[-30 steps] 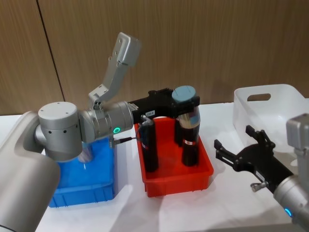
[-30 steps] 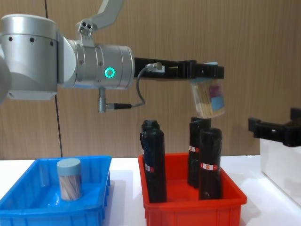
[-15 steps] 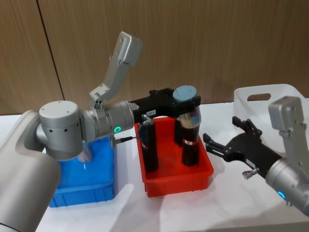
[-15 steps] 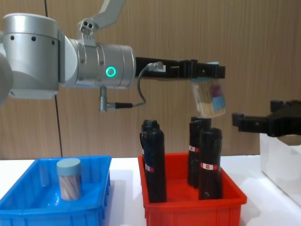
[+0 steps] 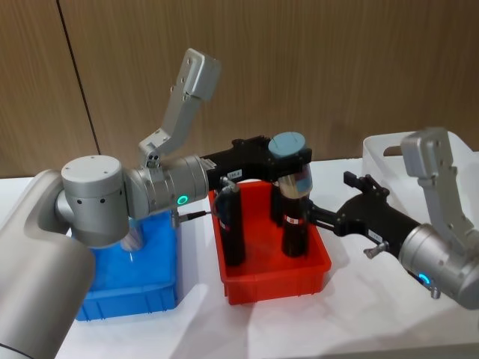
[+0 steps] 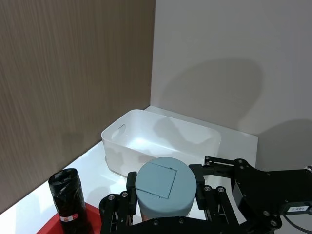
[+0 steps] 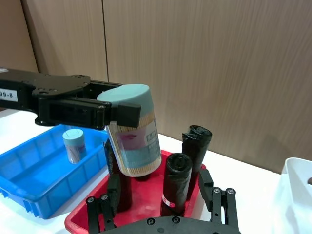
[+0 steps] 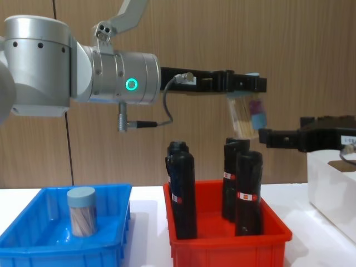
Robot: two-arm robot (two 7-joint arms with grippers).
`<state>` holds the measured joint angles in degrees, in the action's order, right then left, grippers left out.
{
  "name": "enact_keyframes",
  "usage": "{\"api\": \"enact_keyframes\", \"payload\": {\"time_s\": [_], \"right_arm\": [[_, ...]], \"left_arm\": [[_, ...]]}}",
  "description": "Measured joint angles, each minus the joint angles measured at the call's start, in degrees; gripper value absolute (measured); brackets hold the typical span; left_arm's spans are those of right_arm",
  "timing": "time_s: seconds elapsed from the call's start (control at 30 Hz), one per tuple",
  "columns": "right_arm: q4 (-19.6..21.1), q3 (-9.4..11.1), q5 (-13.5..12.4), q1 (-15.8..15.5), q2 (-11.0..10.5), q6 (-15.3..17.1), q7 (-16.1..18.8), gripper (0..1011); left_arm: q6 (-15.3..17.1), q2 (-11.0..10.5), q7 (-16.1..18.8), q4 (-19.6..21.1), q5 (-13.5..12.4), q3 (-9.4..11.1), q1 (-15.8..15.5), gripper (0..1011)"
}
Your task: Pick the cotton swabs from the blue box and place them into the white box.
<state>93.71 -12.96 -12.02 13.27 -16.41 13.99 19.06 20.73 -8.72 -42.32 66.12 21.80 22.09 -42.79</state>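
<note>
Nearest, one cotton swab jar [image 8: 82, 211] stood upright in the blue box [image 8: 55, 257]. Beside it, the red bin [image 8: 222, 253] carried black cylinders [image 8: 183, 194]. Above their tops, with free air below, the left gripper [image 8: 249, 86] clamped a second jar [image 8: 247, 118] at its lid, tilted. The right gripper [image 8: 272, 137] was level with this jar's lower end. The right wrist view showed its fingers [image 7: 114, 192] spread wide, which the chest view hid. The white box [image 8: 331, 183] stood farther right, apart from the red bin.
</note>
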Motion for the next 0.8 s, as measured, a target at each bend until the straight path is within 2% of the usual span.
{"api": "enact_keyframes", "payload": {"time_s": [0.37, 0.8], "right_arm": [[-3.6, -0.2, -1.5, 3.8, 1.5, 1.8, 2.6, 1002], [-7.7, -0.6, -2.1, 7.2, 3.0, 2.8, 4.4, 1002]], "left_arm": [[0.0, 0.0, 0.0, 0.0, 0.0, 0.0, 0.0, 670], [0.0, 0.0, 0.0, 0.0, 0.0, 0.0, 0.0, 669]]}}
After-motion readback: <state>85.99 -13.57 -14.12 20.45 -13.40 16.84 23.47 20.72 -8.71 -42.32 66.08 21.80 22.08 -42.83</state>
